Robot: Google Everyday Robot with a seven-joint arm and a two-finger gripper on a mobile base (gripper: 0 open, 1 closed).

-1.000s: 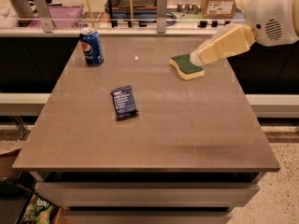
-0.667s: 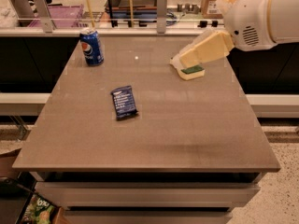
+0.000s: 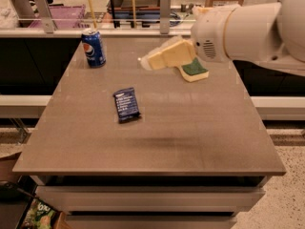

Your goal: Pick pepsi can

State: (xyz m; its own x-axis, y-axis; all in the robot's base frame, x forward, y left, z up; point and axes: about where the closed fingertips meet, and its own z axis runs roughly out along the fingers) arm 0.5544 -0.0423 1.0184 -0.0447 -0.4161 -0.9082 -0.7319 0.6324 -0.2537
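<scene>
Pepsi can [image 3: 94,47], glossy cylinder, well apart from cream pincer [image 3: 145,61].

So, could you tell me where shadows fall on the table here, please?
Camera view: soft lighting; a faint dark shadow band lies on the table, nearer than the snack packet; the pepsi can casts little shadow; the gripper hangs over the far side, right of the can, by the sponge.

Glossy metal can [image 3: 94,47]; shiny plastic packet [image 3: 126,104]; smooth, matt brown tabletop [image 3: 190,128]; rough-topped foam sponge [image 3: 193,69]; cream, matt plastic claw [image 3: 145,61] above the tabletop's far side.
</scene>
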